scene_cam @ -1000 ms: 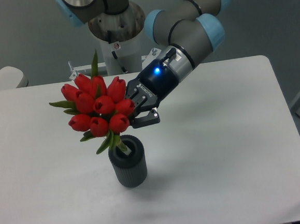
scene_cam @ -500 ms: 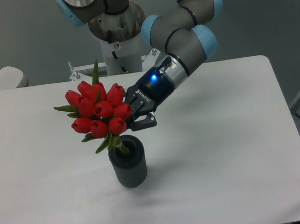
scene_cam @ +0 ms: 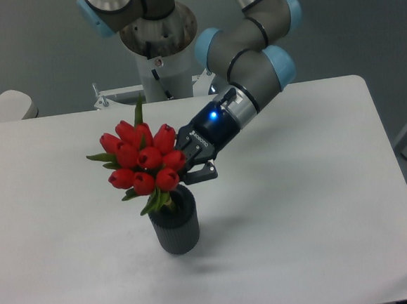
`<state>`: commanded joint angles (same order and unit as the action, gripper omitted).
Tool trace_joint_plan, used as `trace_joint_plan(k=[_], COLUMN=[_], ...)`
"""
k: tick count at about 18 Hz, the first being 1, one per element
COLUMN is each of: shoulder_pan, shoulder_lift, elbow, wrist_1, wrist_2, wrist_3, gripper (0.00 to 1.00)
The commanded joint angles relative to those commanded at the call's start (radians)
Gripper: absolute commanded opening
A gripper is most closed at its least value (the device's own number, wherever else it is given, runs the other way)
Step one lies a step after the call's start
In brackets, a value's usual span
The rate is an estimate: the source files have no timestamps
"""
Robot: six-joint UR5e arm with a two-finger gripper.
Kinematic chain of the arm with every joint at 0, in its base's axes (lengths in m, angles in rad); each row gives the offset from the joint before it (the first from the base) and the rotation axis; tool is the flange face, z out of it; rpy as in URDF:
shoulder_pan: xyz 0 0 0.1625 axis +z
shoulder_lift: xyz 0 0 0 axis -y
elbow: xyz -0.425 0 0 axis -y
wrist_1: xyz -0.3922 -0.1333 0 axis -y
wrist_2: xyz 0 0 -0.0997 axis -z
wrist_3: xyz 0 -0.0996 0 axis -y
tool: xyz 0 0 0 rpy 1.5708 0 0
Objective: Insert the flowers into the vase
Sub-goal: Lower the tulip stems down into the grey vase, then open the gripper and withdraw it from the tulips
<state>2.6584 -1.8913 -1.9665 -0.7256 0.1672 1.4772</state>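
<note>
Lowering into the vase appears to be the step in hand: the flowers are held just above its round mouth, with the stems already dipped inside the rim and the lower leaves still outside. The gripper is closed on the flowers from the right side, just under the heads, probably so that the stem ends are left free to be fed into the opening. The bunch is tilted slightly left, heads overhanging the vase on that side, as it is wider than the mouth.

Materials: tulip heads are red, closed, smooth and glossy; leaves are green and pointed. The vase is a short dark grey cylinder, finely ribbed vertically, matte. It is stood upright on the white table, near the middle, which looks flat and smooth. Seating depth inside the vase cannot be judged.
</note>
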Motion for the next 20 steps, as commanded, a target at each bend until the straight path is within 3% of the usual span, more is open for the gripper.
trace_joint_plan(k=[9, 10, 14, 15, 20], shoulder_pan=[0.011, 0.014, 0.015, 0.015, 0.015], shoulder_lift=[-0.043, -0.046, -0.06, -0.06, -0.06], elbow=[-0.002, 0.0, 0.012, 0.017, 0.023], wrist_1=[0.0, 0.0, 0.0, 0.0, 0.0], wrist_2=[0.0, 0.0, 0.0, 0.0, 0.0], wrist_3=[0.005, 0.005, 0.003, 0.005, 0.006], gripper=[0.22, 0.28, 0.75, 0.99, 1.0])
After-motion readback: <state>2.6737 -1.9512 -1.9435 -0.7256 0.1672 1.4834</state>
